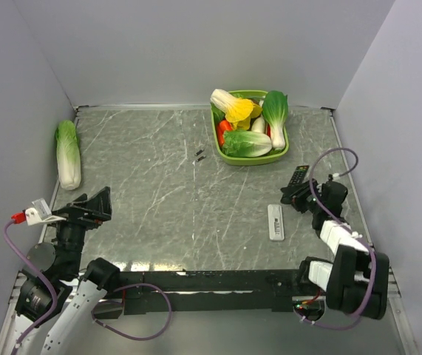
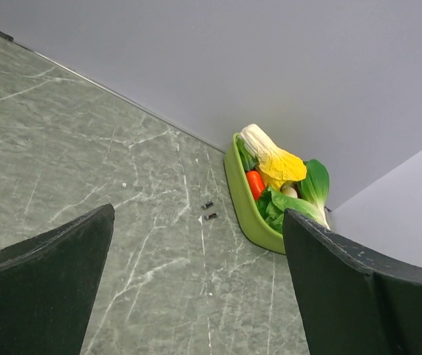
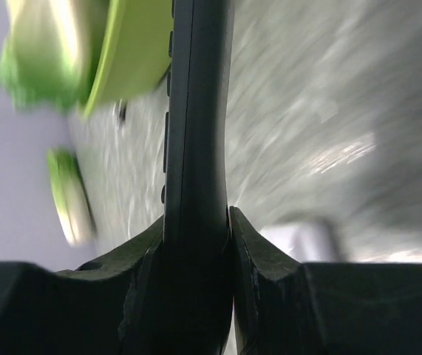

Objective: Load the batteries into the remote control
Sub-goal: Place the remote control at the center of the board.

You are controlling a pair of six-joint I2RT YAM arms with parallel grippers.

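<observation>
Inspection at the left found the left gripper (image 1: 92, 205) held above the table (image 1: 159, 214), jaws spread wide and holding nothing. Further right, two tiny dark bits (image 1: 199, 154) lay just beside a green basket (image 1: 259, 159) of vegetables. A white remote (image 1: 276, 222) lay flat nearer the front, with nothing touching it. Just right of it, the remote control (image 1: 298, 176) was clamped edge-on between the closed fingers of the right gripper (image 1: 297, 192). Whether it was lifted clear of the table could not be told. The batteries were most likely the two dark bits beside the basket. Assessment: task at an early stage. Remote secured, but no battery was in hand or seen fitted. Picking up both cells and inserting them remained outstanding, and the state of the compartment could not be seen.
</observation>
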